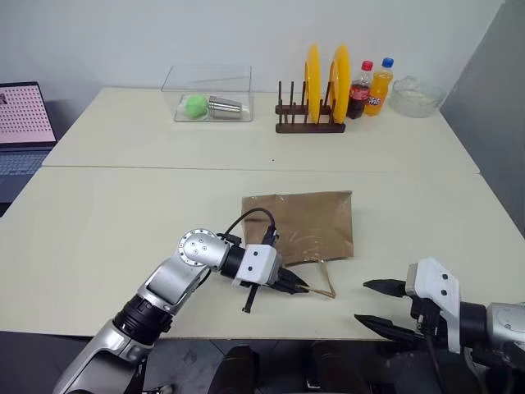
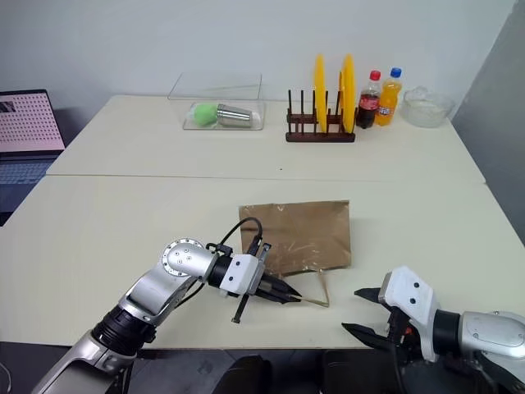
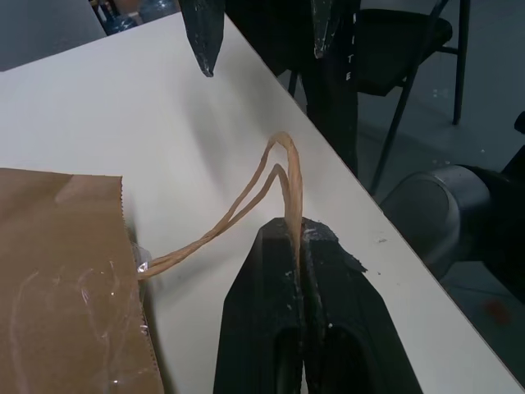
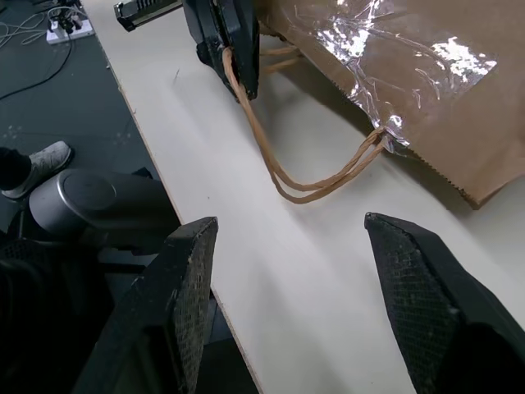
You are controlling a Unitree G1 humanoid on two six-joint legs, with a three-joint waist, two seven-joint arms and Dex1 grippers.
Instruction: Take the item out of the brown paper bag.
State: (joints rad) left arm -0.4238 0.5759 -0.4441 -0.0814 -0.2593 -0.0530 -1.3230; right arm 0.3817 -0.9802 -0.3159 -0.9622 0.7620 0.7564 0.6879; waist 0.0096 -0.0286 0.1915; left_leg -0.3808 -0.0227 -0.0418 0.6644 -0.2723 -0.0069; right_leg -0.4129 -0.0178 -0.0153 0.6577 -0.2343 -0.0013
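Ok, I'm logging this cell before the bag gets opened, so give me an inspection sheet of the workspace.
Surface: pale table, two tops butted together.
Job's things: brown paper bag lying flat; item not visible.
Clutter: plate rack with yellow plates, cola bottle, orange soda bottle, clear box, glass bowl.
Grippers: left gripper shut on bag handle; right gripper open, off the bag.
Cables: black cable on left wrist.
Surroundings: laptop, white wall.

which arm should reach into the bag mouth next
Likely the right. The right gripper hovers open beside the brown paper bag mouth, holding nothing. The left gripper is shut on a handle, so it is busy anchoring the bag.
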